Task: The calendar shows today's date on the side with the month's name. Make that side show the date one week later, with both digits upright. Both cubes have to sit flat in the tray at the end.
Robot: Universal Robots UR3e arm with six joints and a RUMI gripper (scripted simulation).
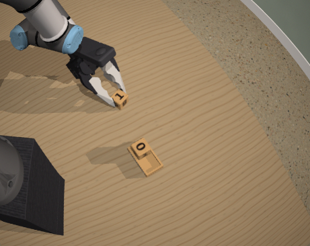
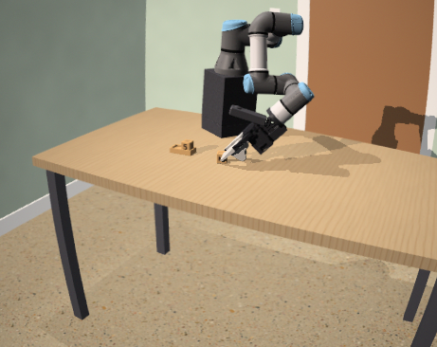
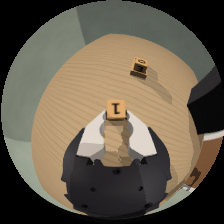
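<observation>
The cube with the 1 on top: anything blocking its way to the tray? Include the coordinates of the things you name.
Nothing visible lies between the cube [image 1: 120, 98] [image 2: 219, 157] [image 3: 116, 109] and the tray [image 1: 155, 170] [image 2: 177, 152]; the other cube [image 1: 140, 148] [image 2: 188, 145] [image 3: 139, 68] occupies one end, the other end is free.

Room, type uncertain, possibly a lab: one robot arm [image 1: 46, 21] [image 2: 258, 52] on a black pedestal [image 1: 46, 188] [image 2: 213, 101]; one wood-topped table [image 1: 209, 168] [image 2: 318, 199] [image 3: 65, 100], dark legs; speckled floor [image 1: 226, 50] [image 2: 176, 294]; green walls [image 2: 67, 95] [image 3: 45, 50], pale skirting [image 1: 286, 40] [image 2: 15, 223]; one brown door [image 2: 366, 62], white frame. Home or office furnishings: none identifiable.
</observation>
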